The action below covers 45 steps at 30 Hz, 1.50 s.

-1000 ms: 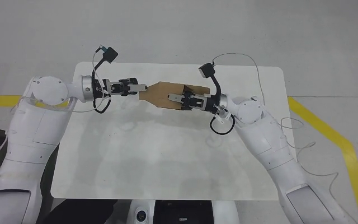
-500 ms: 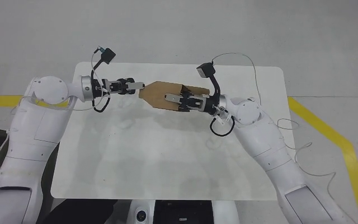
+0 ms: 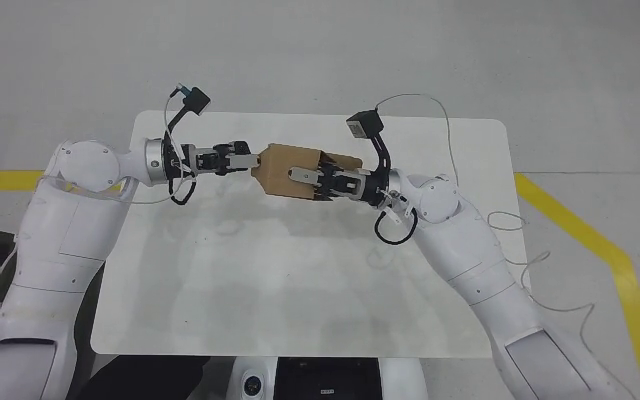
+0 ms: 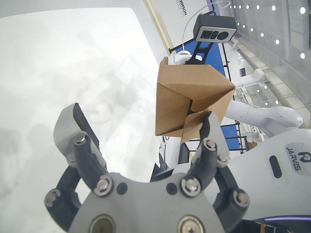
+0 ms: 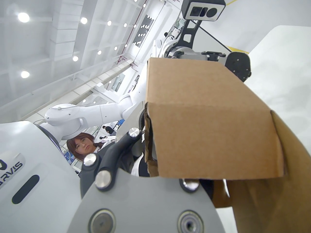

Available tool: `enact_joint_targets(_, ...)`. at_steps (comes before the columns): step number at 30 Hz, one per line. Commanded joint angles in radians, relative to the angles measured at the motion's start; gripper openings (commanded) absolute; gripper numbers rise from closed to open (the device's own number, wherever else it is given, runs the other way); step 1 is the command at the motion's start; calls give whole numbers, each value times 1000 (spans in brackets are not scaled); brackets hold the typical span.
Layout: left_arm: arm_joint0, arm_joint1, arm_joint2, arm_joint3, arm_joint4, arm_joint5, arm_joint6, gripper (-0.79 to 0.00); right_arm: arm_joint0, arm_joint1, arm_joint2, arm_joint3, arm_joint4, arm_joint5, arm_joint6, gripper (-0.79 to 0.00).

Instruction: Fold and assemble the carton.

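Holding carton [image 3: 290,165] aloft over table's [image 3: 300,290] far half, my R gripper [image 3: 318,180] clamped on one end. L gripper [image 4: 143,118] alongside over same half, fingers spread wide, one fingertip [image 4: 210,125] touching carton's small flap [image 4: 192,127].

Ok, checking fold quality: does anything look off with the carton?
Yes: the carton end facing the left end effector gapes; a small flap sticks out against one finger, not tucked flat.
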Motion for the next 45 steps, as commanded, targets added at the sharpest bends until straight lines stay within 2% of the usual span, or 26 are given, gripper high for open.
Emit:
enact_joint_targets(1,6,1,0,-7,5,2,0,0,0,-2,-3,-2,16,-4,5,-785)
enact_joint_targets(18,9,-2,14,-25,-66,7,-61,0,9,-18,-25,11,120,-23,77,-785)
enact_joint_targets(45,7,-6,29,-35,-71,9,-81,0,12,-31,-22,37,125,-24,99,-785)
